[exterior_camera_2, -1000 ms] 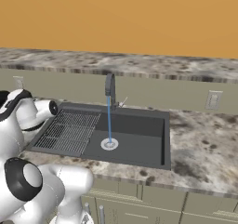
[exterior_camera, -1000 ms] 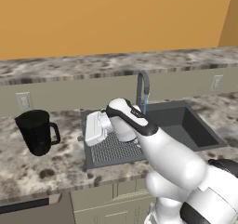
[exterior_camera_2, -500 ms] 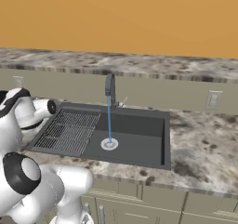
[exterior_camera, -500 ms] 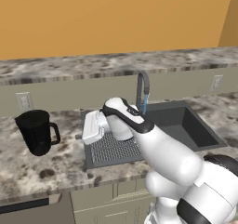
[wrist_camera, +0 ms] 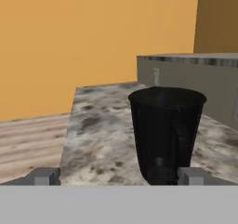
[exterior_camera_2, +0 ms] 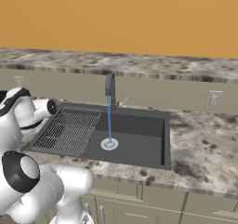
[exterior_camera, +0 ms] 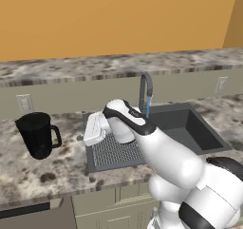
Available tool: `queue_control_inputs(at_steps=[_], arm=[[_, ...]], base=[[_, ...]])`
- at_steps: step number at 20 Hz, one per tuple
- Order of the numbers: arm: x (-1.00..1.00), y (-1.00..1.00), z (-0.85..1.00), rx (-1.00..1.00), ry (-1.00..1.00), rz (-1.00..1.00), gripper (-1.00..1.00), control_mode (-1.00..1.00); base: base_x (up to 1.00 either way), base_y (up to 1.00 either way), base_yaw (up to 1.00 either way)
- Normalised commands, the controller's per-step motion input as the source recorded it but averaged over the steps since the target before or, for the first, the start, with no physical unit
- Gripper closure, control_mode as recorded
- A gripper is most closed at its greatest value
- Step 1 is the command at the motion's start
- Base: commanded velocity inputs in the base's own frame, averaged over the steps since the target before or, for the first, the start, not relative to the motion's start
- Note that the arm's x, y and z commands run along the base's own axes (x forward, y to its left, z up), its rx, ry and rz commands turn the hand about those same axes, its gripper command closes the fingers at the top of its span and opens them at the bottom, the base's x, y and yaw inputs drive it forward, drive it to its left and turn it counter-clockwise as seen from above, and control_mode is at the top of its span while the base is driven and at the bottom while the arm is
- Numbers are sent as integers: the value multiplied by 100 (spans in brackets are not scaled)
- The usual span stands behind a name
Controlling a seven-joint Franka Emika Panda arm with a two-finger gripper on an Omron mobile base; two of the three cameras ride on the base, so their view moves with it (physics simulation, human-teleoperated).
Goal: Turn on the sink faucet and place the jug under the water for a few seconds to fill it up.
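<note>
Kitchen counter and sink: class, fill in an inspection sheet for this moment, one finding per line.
Surface: speckled stone counter, with the sink set into it.
Job's things: the tap is on, and water runs straight down to the drain. The black jug stands upright on the counter left of the sink, not yet under the stream.
Clutter: nothing seen.
Grippers: the gripper is open, facing the jug, holding nothing.
Cables: nothing seen.
Surroundings: orange wall, wall sockets above the counter, cupboard fronts below.
</note>
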Motion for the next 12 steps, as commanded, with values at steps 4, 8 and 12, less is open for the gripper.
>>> queue_control_inputs(at_steps=[4, 8, 12], arm=[[24, -3, 0, 0, 0, 0, -100, -100], [24, -13, 0, 1, 0, 0, -100, -100], [30, -4, 0, 0, 0, 0, -100, -100]], base=[[0, 0, 0], [0, 0, 0], [0, 0, 0]])
